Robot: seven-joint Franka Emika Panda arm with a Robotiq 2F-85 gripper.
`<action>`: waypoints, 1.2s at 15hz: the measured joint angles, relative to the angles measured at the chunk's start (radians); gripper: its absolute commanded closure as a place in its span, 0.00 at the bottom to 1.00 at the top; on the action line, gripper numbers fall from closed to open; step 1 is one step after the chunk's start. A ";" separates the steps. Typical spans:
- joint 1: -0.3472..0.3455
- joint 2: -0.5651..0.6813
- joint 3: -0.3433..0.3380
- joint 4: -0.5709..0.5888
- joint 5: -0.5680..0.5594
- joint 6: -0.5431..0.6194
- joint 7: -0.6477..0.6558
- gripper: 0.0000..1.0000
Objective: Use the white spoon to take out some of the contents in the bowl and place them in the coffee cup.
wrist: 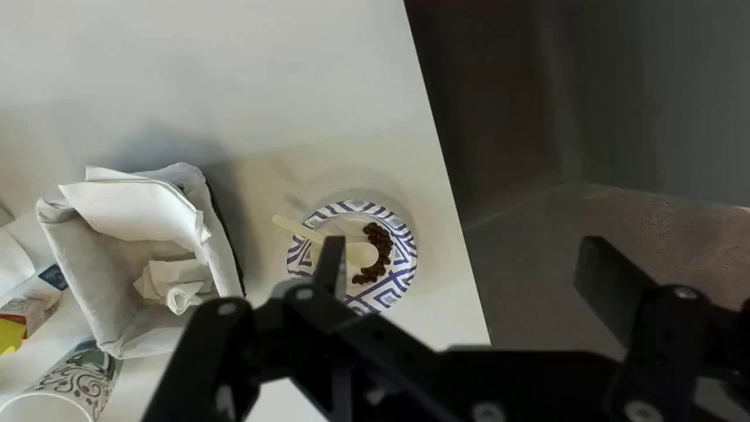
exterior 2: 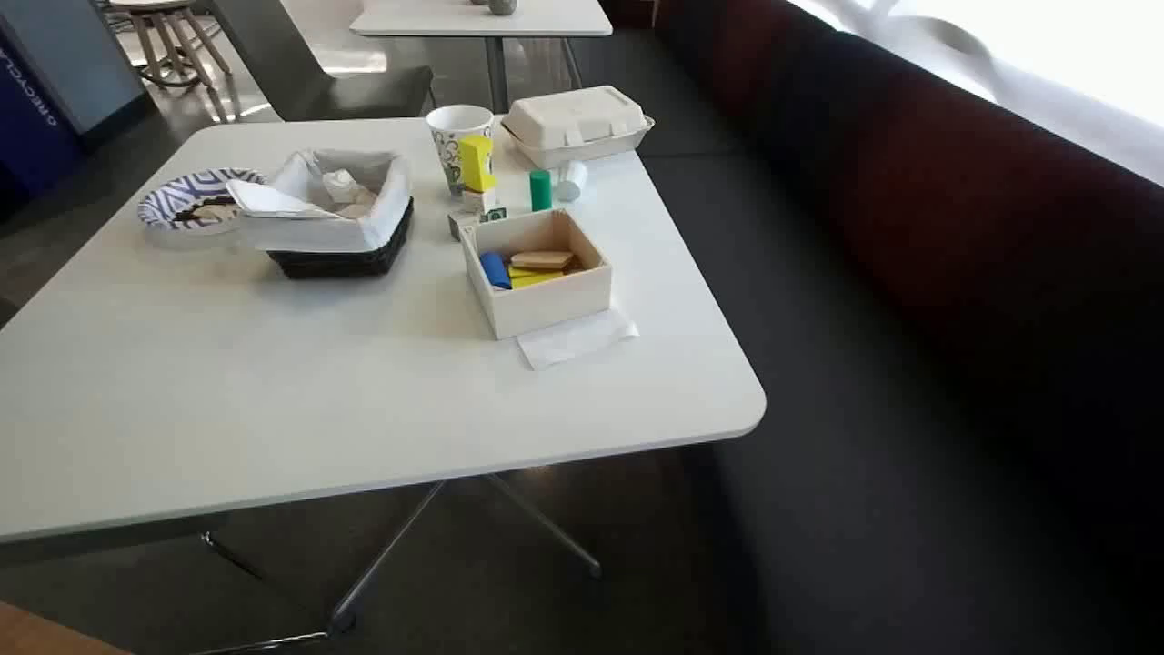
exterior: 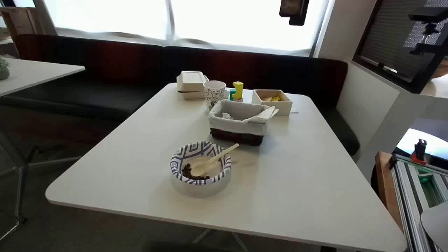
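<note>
The patterned bowl (exterior: 176, 164) stands near the table's front edge; it also shows in the wrist view (wrist: 404, 264). In an exterior view the bowl (exterior 2: 162, 202) is partly hidden behind the basket. The contents are dark brown beads (wrist: 382, 246) along one side of the bowl's inside. The pale spoon (wrist: 293, 227) lies in the bowl, its handle over the rim; it also shows in an exterior view (exterior: 224, 153). The white coffee cup (exterior: 214, 92) with dark swirls stands upright behind the basket, also seen in the wrist view (wrist: 76, 381). My gripper (wrist: 463, 246) is open, empty and above the table edge.
A dark basket (exterior: 238, 130) with white lining and napkins stands between bowl and cup. A wooden box (exterior 2: 555, 305) with blocks, a yellow block (exterior 2: 476, 164), a green cylinder (exterior 2: 541, 191) and a white clamshell box (exterior 2: 577, 123) stand near the cup.
</note>
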 measured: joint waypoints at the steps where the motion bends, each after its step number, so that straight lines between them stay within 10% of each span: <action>1: 0.000 0.000 0.000 0.000 0.000 0.000 0.000 0.00; 12: 0.002 0.021 0.005 0.001 -0.021 0.000 -0.061 0.00; 18: 0.022 0.235 0.019 0.030 -0.116 0.044 -0.257 0.00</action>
